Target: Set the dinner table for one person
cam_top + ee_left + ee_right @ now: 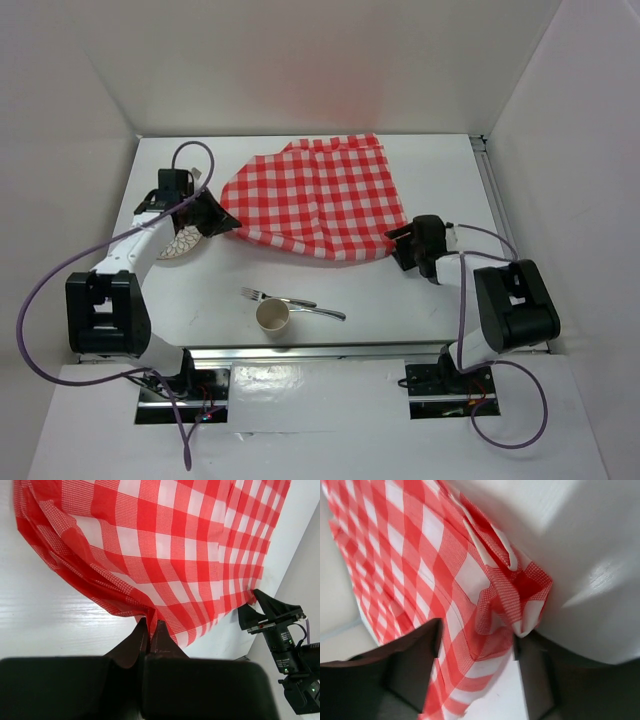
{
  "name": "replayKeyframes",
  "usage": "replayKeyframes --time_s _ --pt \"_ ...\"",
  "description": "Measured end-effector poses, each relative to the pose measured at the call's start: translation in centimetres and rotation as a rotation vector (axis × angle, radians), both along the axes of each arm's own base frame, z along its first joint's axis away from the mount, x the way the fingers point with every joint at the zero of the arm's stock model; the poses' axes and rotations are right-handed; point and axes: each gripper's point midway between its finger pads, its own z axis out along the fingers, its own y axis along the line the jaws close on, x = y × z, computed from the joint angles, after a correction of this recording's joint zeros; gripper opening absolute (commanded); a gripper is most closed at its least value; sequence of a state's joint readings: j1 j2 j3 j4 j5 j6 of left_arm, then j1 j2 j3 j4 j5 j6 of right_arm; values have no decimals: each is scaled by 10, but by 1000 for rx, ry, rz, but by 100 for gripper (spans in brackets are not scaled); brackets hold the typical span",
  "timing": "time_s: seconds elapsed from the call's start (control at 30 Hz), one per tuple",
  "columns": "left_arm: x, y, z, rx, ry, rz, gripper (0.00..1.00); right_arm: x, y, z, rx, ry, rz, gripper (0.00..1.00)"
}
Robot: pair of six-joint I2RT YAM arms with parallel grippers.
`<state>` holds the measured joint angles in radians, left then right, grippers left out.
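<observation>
A red-and-white checked cloth (315,195) lies rumpled across the back of the white dinner table (400,300). My left gripper (232,222) is shut on the cloth's left corner; in the left wrist view the fabric (165,545) is pinched between the closed fingertips of that gripper (151,623). At the cloth's near right corner, my right gripper (398,240) stands open. In the right wrist view its jaws are apart, with the folded corner (445,580) bunched inside the gripper (477,632). A fork (275,297), a second utensil (322,312) and a beige cup (273,316) lie near the front.
A patterned plate (183,243) sits partly hidden under my left arm. White walls enclose the table at the back and on both sides. A metal rail (300,352) runs along the near edge by the arm bases. My right gripper (272,615) also shows in the left wrist view.
</observation>
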<state>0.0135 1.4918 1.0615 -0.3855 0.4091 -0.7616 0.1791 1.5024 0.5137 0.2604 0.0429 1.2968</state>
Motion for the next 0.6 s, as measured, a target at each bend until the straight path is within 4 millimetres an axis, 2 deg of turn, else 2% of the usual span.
replayKeyframes --time_s 0.03,0.07,0.13,0.3,0.6 --pt "1 3 2 -1 -3 6 0 3 -1 3 -17 6 -11 76" --pt "3 6 4 -3 -5 12 0 5 -3 4 -39 18 -21 85" --pt "6 9 9 -8 -14 15 0 7 -5 8 -82 22 -30 92" --pt "11 10 16 -6 -38 -1 0 1 -11 8 -181 31 -6 94" --pt "10 9 10 -15 -15 -9 0 4 -22 5 -303 45 41 97"
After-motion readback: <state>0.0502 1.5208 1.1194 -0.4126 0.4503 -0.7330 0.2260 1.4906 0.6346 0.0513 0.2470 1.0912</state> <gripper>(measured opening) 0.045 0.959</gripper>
